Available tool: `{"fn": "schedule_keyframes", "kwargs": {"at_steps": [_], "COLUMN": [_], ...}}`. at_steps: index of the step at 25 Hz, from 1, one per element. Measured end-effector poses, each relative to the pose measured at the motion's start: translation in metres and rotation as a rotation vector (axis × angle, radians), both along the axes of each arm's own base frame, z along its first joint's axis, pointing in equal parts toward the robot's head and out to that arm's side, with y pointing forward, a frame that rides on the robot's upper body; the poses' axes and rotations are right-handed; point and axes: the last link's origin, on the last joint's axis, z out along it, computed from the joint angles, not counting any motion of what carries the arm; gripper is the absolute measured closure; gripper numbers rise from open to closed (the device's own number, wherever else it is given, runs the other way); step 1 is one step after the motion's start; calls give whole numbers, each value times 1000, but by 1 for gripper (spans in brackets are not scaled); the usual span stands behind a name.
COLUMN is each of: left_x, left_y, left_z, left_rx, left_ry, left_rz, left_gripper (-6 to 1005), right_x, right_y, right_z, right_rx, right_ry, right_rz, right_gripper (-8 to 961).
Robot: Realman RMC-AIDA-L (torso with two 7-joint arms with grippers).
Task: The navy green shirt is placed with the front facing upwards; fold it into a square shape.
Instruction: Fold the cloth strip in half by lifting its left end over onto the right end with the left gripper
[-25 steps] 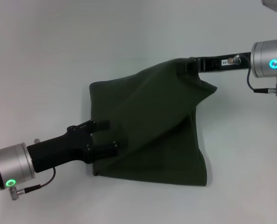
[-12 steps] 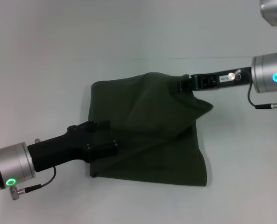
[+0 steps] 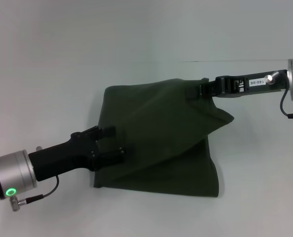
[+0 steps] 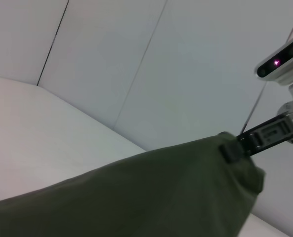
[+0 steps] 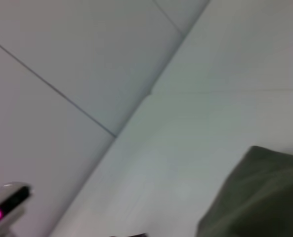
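Observation:
The navy green shirt (image 3: 161,138) lies partly folded on the white table, its plain dark side showing and no lettering in view. My right gripper (image 3: 201,89) is shut on the shirt's far right corner and holds that corner lifted, so cloth drapes down from it. My left gripper (image 3: 117,143) rests at the shirt's near left edge, its black fingers over the cloth. The left wrist view shows the raised shirt (image 4: 151,192) and the right gripper (image 4: 235,147) clamped on its corner. A bit of the shirt (image 5: 257,197) fills a corner of the right wrist view.
The white table (image 3: 62,64) stretches around the shirt on all sides. A seam line in the table (image 3: 250,61) runs behind the right arm. Pale wall panels (image 4: 136,59) stand behind.
The right gripper has carried the lifted corner to the right and slightly higher, pulling the top layer flatter and wider. The left gripper has stayed put.

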Motion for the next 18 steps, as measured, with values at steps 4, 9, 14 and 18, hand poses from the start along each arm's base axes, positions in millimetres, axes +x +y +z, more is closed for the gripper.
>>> {"fn": "schedule_keyframes", "kwargs": {"at_steps": [4, 9, 14, 18], "left_x": [-1, -1, -2, -1], "left_y": [0, 1, 1, 0], "left_z": [1, 1, 2, 1], "left_rx": [4, 6, 7, 6], "left_ry": [-2, -1, 0, 0], "left_rz": [4, 7, 8, 7], "left_gripper": [80, 80, 81, 82], "right_x": [-3, -3, 9, 23], "right_y": [-7, -18, -28, -35], "right_z": [3, 3, 4, 5], "right_rx": [-37, -97, -123, -123], "right_ry": [44, 73, 84, 80], "right_rz": [13, 18, -15, -49], "right_gripper": [840, 836, 833, 830]}}
